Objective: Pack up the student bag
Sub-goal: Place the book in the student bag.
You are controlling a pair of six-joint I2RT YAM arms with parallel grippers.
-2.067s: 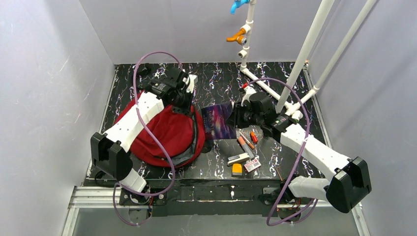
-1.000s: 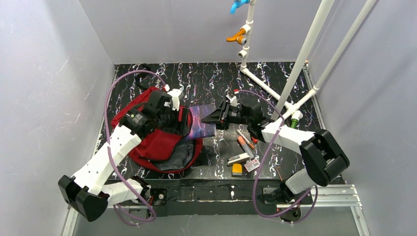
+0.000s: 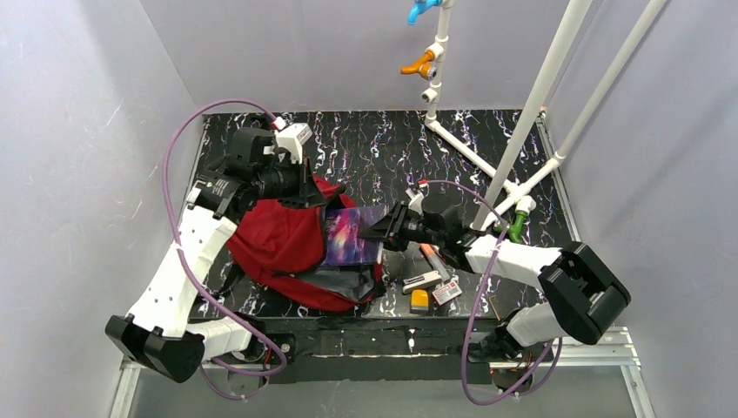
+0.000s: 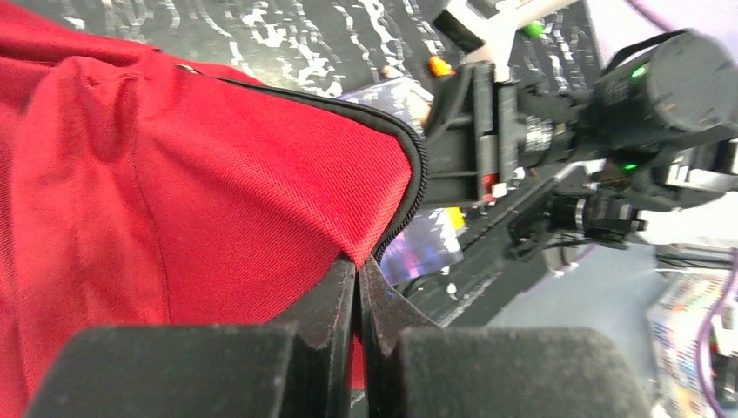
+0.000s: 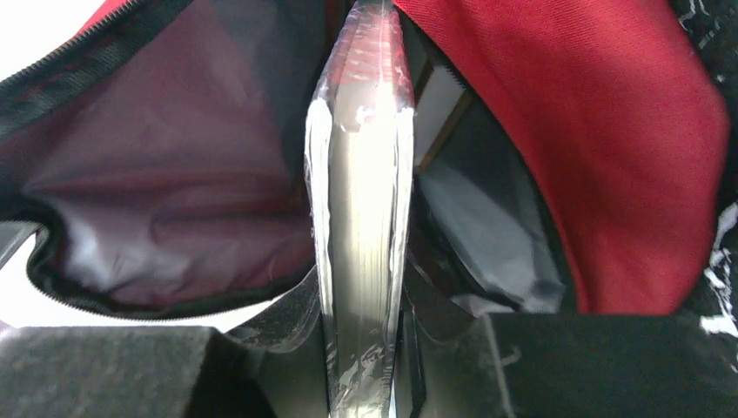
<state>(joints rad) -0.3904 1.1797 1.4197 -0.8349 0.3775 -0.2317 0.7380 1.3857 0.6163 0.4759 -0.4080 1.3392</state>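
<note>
Red fabric everywhere in the top view: the student bag (image 3: pixel 278 244) lies on its side on the left half of the dark marbled table (image 3: pixel 365 148), mouth facing right. The left gripper (image 3: pixel 311 185) sits at the bag's upper far edge. The right gripper (image 3: pixel 384 231) comes in from the right with a purple-covered book (image 3: pixel 352 237) pinched by its near end, the other end at the bag's opening. A little pile of stationery (image 3: pixel 428 280) lies just right of the bag, near the front edge.

Left wrist cam: left gripper (image 4: pixel 358 287) is clamped tight on a fold of the bag (image 4: pixel 174 174), right by the black zip trim. The right gripper (image 4: pixel 487 131) and a bit of the book (image 4: pixel 422 248) show behind it.

Right wrist cam: right gripper (image 5: pixel 361 374) has the book (image 5: pixel 361 218) squeezed between its fingers, plastic-wrapped page edge facing the lens. The book's far end pokes into the open bag (image 5: pixel 600 131), with dark lining on both sides.
</note>
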